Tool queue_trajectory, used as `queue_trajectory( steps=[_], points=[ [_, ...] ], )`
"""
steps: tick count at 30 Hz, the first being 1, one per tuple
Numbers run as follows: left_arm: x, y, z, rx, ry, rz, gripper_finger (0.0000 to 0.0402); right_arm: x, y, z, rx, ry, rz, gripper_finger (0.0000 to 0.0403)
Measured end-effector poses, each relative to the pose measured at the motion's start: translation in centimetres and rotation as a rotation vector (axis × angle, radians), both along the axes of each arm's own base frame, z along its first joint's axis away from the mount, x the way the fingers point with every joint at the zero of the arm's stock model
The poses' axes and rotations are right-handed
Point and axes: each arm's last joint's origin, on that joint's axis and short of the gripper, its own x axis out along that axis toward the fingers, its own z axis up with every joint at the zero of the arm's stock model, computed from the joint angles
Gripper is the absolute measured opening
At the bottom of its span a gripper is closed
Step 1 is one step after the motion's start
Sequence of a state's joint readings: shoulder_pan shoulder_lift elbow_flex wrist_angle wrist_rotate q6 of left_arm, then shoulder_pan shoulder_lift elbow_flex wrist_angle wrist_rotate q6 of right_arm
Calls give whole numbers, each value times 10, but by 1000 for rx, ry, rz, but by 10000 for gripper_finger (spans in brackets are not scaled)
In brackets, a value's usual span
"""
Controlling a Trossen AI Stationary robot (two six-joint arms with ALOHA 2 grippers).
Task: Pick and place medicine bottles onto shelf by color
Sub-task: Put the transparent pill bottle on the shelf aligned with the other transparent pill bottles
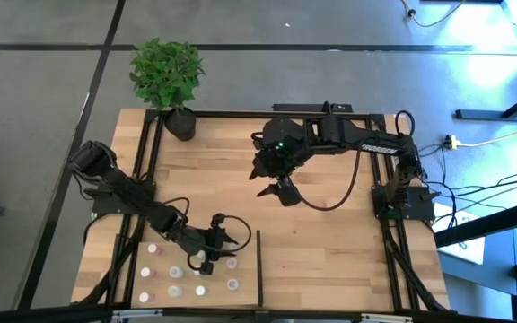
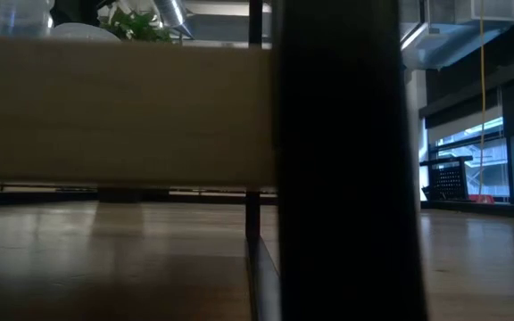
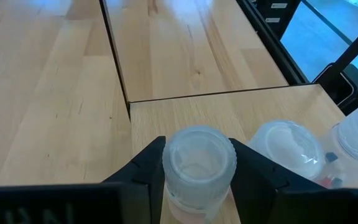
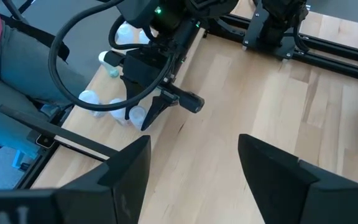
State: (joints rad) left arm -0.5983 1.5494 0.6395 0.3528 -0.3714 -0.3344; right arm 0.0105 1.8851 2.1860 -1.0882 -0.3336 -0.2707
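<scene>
From above, the left tool (image 1: 206,257) sat low over the shelf (image 1: 245,292) at the desk's (image 1: 330,260) near-left corner, among the medicine bottles (image 1: 176,272), which stood in loose rows on the shelf's boards. That view did not show what the tool held. The left wrist view did: its two fingers (image 3: 145,165) were clamped on either side of one clear bottle (image 3: 199,163), with two more bottles (image 3: 289,149) just beside it, near the shelf's black rail.

The right tool (image 1: 278,190) hung over the middle of the desk, well apart from the bottles. The right wrist view showed its fingers (image 4: 129,163) spread wide with nothing between them, and, beyond the desk's edge, a person's clothed leg (image 4: 17,56).

The low view gave mostly a wooden board (image 2: 123,111) and a dark post (image 2: 342,160), neither tool visible.
</scene>
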Motion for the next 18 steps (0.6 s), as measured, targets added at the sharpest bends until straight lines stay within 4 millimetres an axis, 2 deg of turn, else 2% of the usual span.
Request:
queue_trajectory(
  steps=[18],
  points=[
    [0,0,0,-25,6,7,192,0,0,0,0,0,0,244]
  ],
)
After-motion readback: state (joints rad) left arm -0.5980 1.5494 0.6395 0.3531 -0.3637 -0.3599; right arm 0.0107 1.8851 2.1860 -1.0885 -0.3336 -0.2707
